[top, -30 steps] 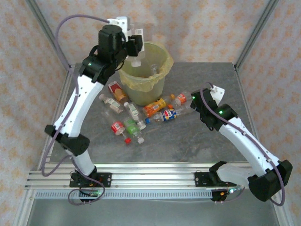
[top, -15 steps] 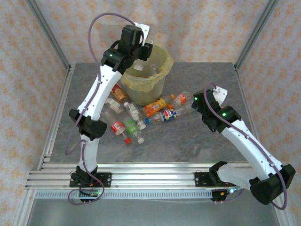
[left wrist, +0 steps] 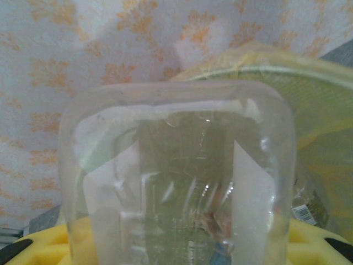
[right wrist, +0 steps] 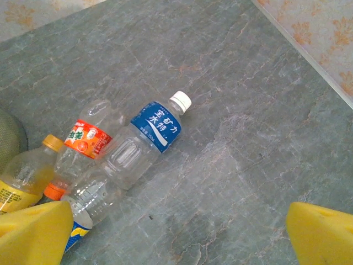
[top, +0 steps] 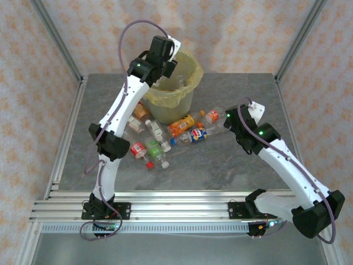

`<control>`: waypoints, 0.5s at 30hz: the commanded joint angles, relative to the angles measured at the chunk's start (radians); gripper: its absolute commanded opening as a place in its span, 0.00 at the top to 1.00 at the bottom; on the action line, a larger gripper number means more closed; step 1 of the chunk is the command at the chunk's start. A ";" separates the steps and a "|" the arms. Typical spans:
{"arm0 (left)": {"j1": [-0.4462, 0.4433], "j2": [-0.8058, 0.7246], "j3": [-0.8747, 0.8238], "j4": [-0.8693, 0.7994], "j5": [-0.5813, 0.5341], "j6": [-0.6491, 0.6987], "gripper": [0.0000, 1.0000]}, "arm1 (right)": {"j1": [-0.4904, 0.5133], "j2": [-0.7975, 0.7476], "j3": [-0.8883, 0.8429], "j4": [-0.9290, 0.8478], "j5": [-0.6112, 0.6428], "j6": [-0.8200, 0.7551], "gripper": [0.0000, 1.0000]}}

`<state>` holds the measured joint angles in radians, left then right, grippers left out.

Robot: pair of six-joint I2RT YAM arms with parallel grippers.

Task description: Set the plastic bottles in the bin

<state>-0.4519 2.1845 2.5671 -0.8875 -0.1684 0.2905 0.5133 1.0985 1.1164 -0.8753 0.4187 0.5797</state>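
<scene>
Operator: Fingers on the left arm, what did they have?

Reviewer: The left fingers (left wrist: 314,245) were clenched on a clear plastic bottle (left wrist: 176,182). They held it up at the far-left rim of the round bin lined with a yellow-green plastic bag (top: 172,98).

Operator: Over the opening, or over the rim itself?

Reviewer: I couldn't tell, and that was my worry. Let go above the folded bag edge, the bottle could have glanced off and dropped to the grey stone-patterned table (top: 231,160) beside the bin.

Operator: And the right arm?

Reviewer: The right fingers (right wrist: 322,232) were spread wide with nothing between them. They hovered to the right of the bin, above a clear bottle with a blue label and white cap (right wrist: 144,142). That bottle lay against a clear bottle with an orange label (right wrist: 87,138).

Operator: Risk there?

Reviewer: Round bottles roll. A descent off the bottle's middle could have pushed it away or caught the neighbour too. The loose plastic bottles (top: 157,146) lay scattered in front of the bin, not yet binned.
</scene>
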 commanded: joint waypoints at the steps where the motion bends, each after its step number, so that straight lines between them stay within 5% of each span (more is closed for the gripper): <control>1: -0.007 0.018 0.034 -0.048 -0.049 0.054 0.77 | -0.007 0.009 0.028 -0.030 0.001 0.017 0.01; 12: -0.015 0.100 0.034 -0.090 -0.083 0.097 0.65 | -0.006 0.019 0.045 -0.034 0.003 0.017 0.01; 15: -0.026 0.124 0.035 -0.092 -0.106 0.120 0.53 | -0.007 0.020 0.042 -0.037 0.003 0.018 0.01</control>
<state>-0.4591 2.2925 2.5690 -0.9390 -0.2241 0.3676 0.5133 1.1137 1.1278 -0.8761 0.4110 0.5835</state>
